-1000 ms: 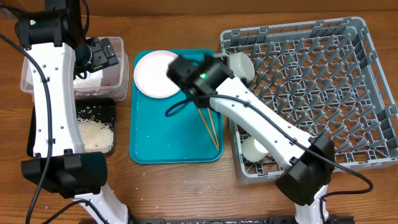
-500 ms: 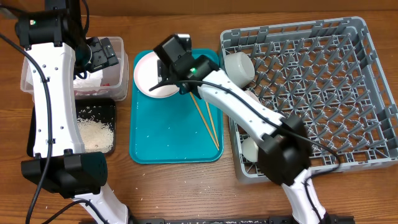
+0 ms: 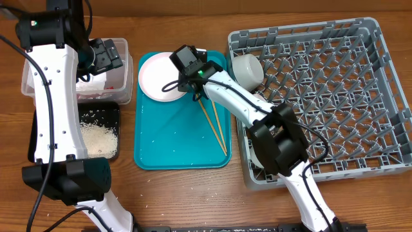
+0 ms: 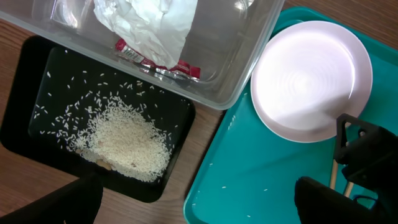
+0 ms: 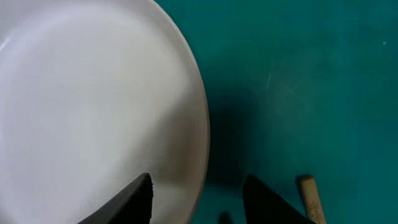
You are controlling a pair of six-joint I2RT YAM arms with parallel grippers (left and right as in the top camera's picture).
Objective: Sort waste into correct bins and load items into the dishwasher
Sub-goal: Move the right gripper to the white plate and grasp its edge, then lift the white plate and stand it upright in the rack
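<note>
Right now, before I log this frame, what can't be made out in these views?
Right claw: fingertips cut off by the right wrist view's bottom edge, so grip on the plate rim is unclear; overhead, the right arm covers it.
Chopsticks: top ends hidden under the right arm, overhead.
Snack wrapper: print too small, left wrist view.
Clear tub: contents mostly covered by the left arm, overhead.

The left arm (image 3: 55, 96) runs straight up its side of the surface, and the left pincer (image 4: 193, 208) points down with its fingers spread wide. The right arm (image 3: 238, 106) stretches diagonally toward the left with its wrist low. The right pincer (image 5: 196, 202) seems half-parted, its dark fingertips (image 5: 134, 199) apart.
</note>
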